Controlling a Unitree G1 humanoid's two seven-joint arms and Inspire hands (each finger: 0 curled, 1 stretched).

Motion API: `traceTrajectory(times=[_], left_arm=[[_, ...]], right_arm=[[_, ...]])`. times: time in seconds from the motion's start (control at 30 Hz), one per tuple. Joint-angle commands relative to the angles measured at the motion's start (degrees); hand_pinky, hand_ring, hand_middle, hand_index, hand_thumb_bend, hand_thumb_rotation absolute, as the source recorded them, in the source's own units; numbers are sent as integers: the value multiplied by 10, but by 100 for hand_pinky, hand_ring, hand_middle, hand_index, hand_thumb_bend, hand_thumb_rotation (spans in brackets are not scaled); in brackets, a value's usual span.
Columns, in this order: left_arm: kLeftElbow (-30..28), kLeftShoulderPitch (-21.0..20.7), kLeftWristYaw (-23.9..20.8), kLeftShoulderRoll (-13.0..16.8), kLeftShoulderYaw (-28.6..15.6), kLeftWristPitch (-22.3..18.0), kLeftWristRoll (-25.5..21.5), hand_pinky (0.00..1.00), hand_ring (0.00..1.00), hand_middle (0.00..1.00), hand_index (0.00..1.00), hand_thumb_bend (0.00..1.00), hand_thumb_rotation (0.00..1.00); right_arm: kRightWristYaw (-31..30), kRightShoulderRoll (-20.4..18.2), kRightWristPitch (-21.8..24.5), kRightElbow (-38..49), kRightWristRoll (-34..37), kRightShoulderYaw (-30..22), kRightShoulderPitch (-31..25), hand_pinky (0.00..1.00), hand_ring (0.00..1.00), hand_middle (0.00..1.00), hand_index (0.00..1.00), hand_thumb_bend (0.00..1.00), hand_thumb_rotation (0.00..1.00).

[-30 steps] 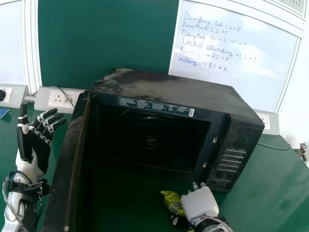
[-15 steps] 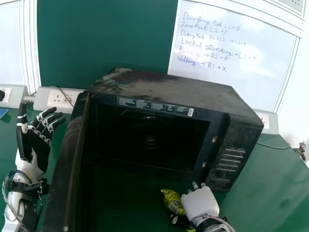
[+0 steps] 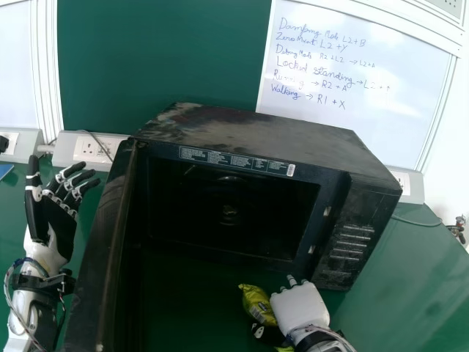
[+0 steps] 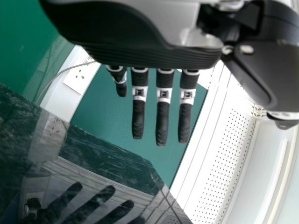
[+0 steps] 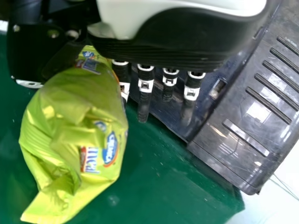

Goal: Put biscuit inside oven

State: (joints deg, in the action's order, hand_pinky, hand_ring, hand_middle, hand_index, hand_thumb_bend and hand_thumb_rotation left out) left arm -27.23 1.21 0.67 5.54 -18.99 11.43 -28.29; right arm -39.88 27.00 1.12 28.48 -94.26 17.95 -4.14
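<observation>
- The right hand (image 3: 299, 308) has the green biscuit packet (image 3: 256, 302) at its thumb side, its fingers nearly straight.
- The packet is outside the microwave oven (image 3: 256, 132), in front of the opening towards its right side; whether it touches the tabletop (image 3: 396, 293) I cannot tell.
- The oven door (image 3: 102, 257) stands wide open on the left, in front of the dark cavity's (image 3: 227, 220) left side.
- The left hand (image 3: 62, 227) is beside the door's outer side, released and empty, fingers spread.
- Behind the oven is a whiteboard (image 3: 359, 125) with handwriting.
</observation>
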Motion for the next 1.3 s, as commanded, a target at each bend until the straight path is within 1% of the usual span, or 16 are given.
traceTrajectory(times=[0.0,0.03,0.07,0.17,0.23,0.43,0.67,0.73,0.8,0.87,0.93,1.0,1.03,1.17,1.2,1.27], left_arm=[[0,-8,2,2,3,3,-5,68,65,64,64,90,46],[1,-7,4,3,2,2,-5,68,65,64,64,90,46],[2,-6,4,3,2,2,-5,68,65,63,64,91,46],[6,-5,5,3,0,-3,-1,69,65,63,63,91,47],[10,-4,8,4,-1,-7,0,69,65,63,64,92,47],[15,-3,15,4,-2,-13,2,70,66,64,64,92,48],[15,-2,15,2,-4,-12,-2,70,66,64,65,92,47],[16,-3,15,2,-5,-12,-4,70,66,64,65,93,47],[15,-3,15,2,-5,-10,-5,70,66,64,65,93,47],[13,-3,14,3,-6,-8,-8,70,66,64,65,93,46],[11,-4,14,2,-5,-7,-8,69,66,64,64,92,46],[10,-4,12,1,-4,-9,-6,69,65,63,64,91,46],[9,-5,11,1,-4,-8,-5,69,65,64,64,91,46],[8,-6,8,2,-3,-4,-3,69,65,64,64,91,47],[7,-7,5,2,-3,-2,-2,69,65,63,64,91,48],[7,-8,2,2,-4,-1,-2,68,64,62,64,91,48]], right_arm=[[-10,-1,-2,13,7,-6,11,77,77,81,62,82,23],[-17,0,-5,16,8,-7,14,76,77,81,62,84,24],[-22,1,-7,18,9,-8,18,75,76,81,64,89,27],[-34,1,-11,24,18,-12,24,75,76,79,65,94,31],[-36,2,-14,27,25,-16,27,75,75,78,64,93,28],[-42,-4,-12,29,29,-20,38,74,73,74,61,93,28],[-50,-12,-10,34,33,-24,44,74,74,74,62,100,36],[-39,-14,-8,32,33,-26,41,74,73,74,59,97,30],[-36,-14,-8,32,33,-26,39,75,74,74,58,94,26],[-41,-15,-9,32,32,-26,40,75,74,74,58,93,27],[-48,-16,-10,33,32,-25,41,75,74,74,59,97,30],[-51,-23,-7,34,32,-24,38,74,74,74,62,94,27],[-52,-27,-6,35,31,-23,37,70,71,72,62,90,21],[-68,-33,-13,48,38,-12,24,62,68,73,62,86,14],[-69,-33,-16,50,40,-10,21,60,67,73,63,84,14],[-73,-35,-17,53,46,-8,14,50,62,71,70,76,10]])
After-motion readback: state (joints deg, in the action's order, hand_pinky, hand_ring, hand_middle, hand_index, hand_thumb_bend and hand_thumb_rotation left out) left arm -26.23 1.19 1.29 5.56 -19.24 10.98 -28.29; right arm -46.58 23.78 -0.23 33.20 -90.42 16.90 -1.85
